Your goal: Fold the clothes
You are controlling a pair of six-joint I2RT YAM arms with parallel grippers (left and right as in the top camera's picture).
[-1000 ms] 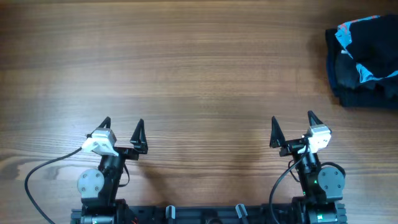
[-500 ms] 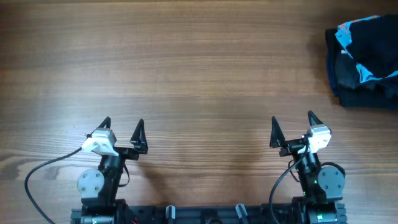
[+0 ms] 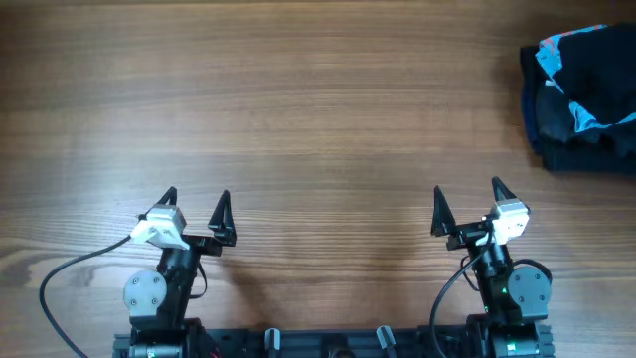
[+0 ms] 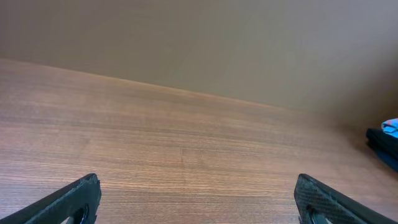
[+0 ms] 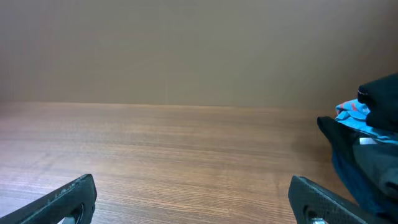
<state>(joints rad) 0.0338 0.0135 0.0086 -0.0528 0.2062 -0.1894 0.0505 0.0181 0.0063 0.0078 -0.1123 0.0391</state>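
Note:
A heap of clothes lies at the table's far right edge. Crumpled black fabric (image 3: 599, 60), possibly the black T-shirt, lies on top; a white label shows in the heap. It also shows in the right wrist view (image 5: 380, 93). My left gripper (image 3: 196, 194) is open and empty at the near left, far from the heap; its fingers frame bare wood in the left wrist view (image 4: 196, 186). My right gripper (image 3: 466, 187) is open and empty at the near right, short of the heap, and also shows in its wrist view (image 5: 191, 186).
A light-blue garment (image 3: 550, 60) pokes out of the heap, which rests on a dark navy stack (image 3: 558, 151). The heap runs past the frame's right edge. A wooden table (image 3: 298, 109) spans the view. A plain wall stands behind it (image 5: 186, 50).

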